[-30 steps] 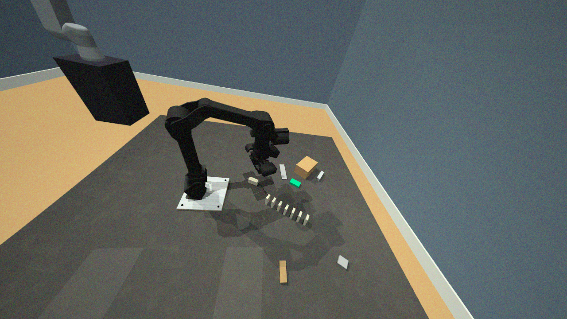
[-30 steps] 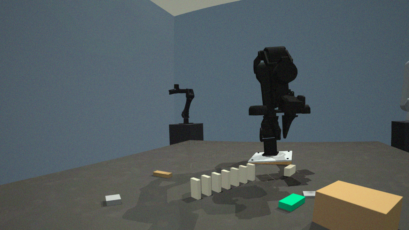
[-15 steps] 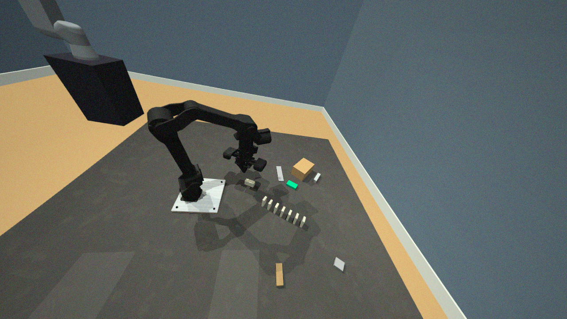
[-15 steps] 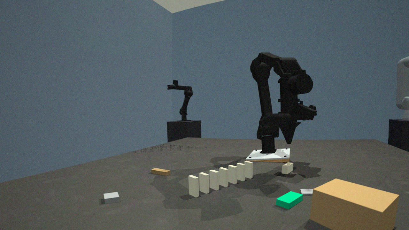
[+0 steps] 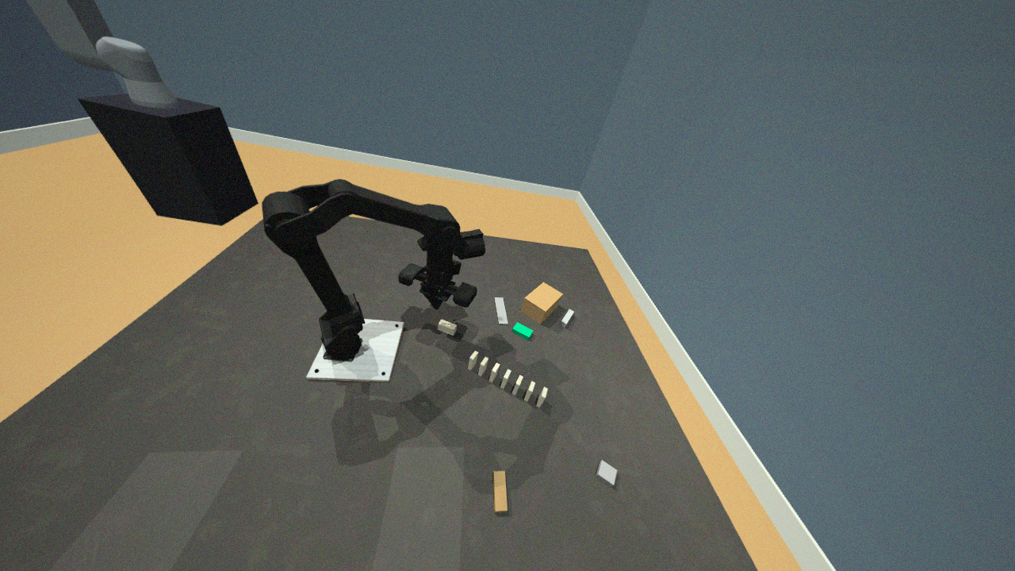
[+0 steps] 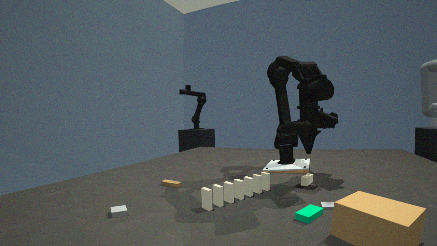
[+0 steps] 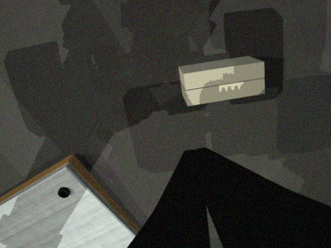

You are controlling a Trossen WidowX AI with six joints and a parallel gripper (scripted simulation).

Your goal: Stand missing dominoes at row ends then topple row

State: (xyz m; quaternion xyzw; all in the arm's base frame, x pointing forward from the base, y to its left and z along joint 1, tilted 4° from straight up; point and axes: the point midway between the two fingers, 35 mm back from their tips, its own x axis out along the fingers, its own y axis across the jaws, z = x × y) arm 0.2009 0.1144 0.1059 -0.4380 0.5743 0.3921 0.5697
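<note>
A row of several cream dominoes (image 5: 507,378) (image 6: 235,190) stands upright in the middle of the dark table. Two loose cream dominoes lie side by side between the row's near end and the arm's base plate (image 5: 376,354) (image 6: 302,163) (image 7: 55,225). My gripper (image 5: 434,301) (image 6: 308,152) (image 7: 195,159) is shut with nothing between its fingers. It points down and hangs above the table, a little above and beside the loose dominoes and clear of the row.
A tan box (image 5: 542,301) (image 6: 377,218), a green block (image 5: 522,330) (image 6: 308,213), a white strip (image 5: 500,310) and a small grey block (image 5: 568,316) lie beyond the row. A tan block (image 5: 500,490) (image 6: 171,183) and a grey tile (image 5: 607,472) (image 6: 118,210) lie past the far end.
</note>
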